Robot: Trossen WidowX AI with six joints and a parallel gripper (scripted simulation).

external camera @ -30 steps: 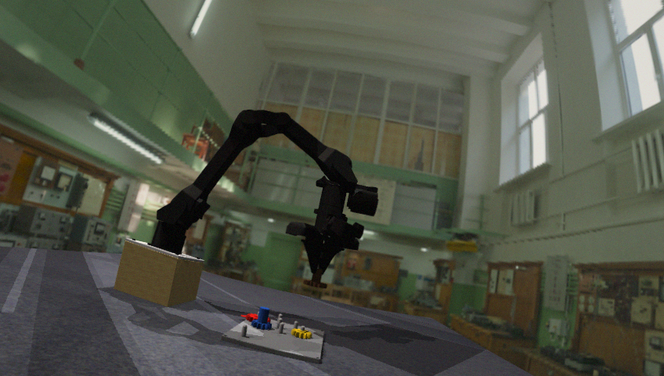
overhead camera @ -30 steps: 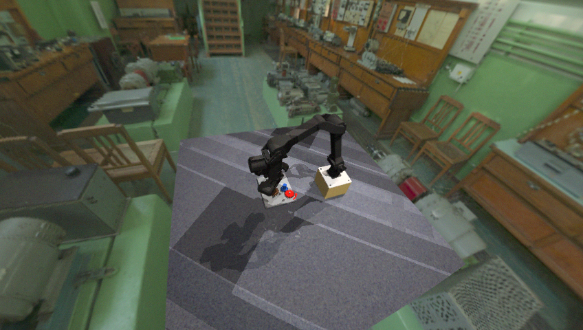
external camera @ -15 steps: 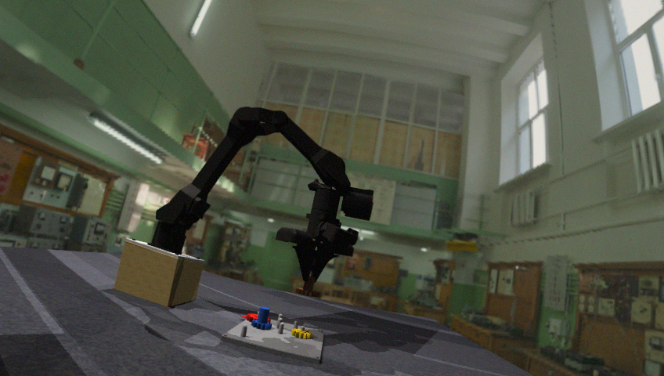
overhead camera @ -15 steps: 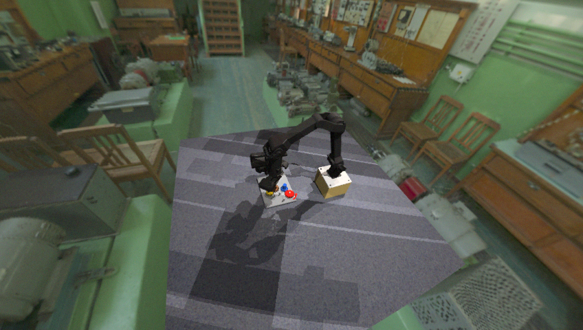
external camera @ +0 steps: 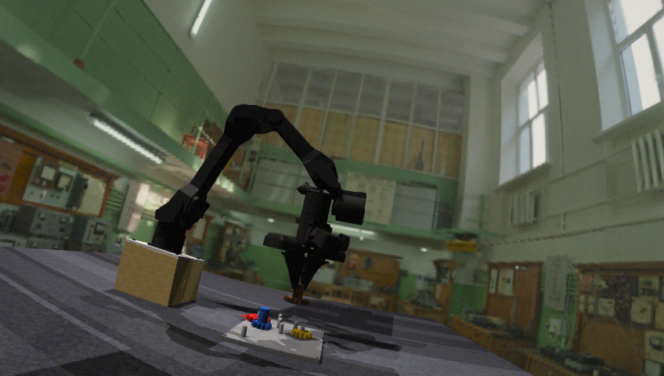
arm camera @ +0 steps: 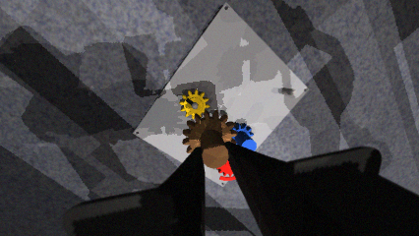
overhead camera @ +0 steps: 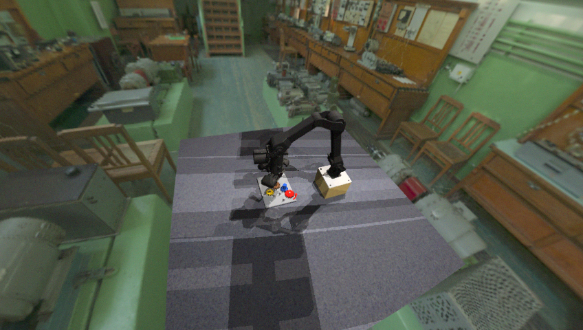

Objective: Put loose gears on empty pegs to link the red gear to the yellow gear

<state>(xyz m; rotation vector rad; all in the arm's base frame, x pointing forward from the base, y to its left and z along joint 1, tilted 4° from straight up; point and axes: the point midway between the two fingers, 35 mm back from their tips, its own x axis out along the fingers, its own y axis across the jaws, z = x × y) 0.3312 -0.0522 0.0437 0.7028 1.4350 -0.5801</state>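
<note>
My gripper (external camera: pixel 300 283) (arm camera: pixel 213 149) is shut on the knob of a brown gear (external camera: pixel 297 300) (arm camera: pixel 197 135) and holds it in the air above the grey board (overhead camera: pixel 274 201) (external camera: pixel 288 347) (arm camera: pixel 236 44). The yellow gear (overhead camera: pixel 269 193) (external camera: pixel 301 333) (arm camera: pixel 202 100) sits on a peg. The blue gear (overhead camera: pixel 284 188) (external camera: pixel 261 325) (arm camera: pixel 243 130), with a tall knob, sits on the board beside the red gear (overhead camera: pixel 289 194) (external camera: pixel 251 317) (arm camera: pixel 225 168). In the wrist view the brown gear hides the middle of the board and part of the red gear.
Bare pegs show in the exterior view, one peg (external camera: pixel 243 330) near the board's left corner and another peg (external camera: pixel 280 327) between the blue and yellow gears. The arm's base stands on a wooden box (overhead camera: pixel 333 185) (external camera: pixel 153 274) beside the board.
</note>
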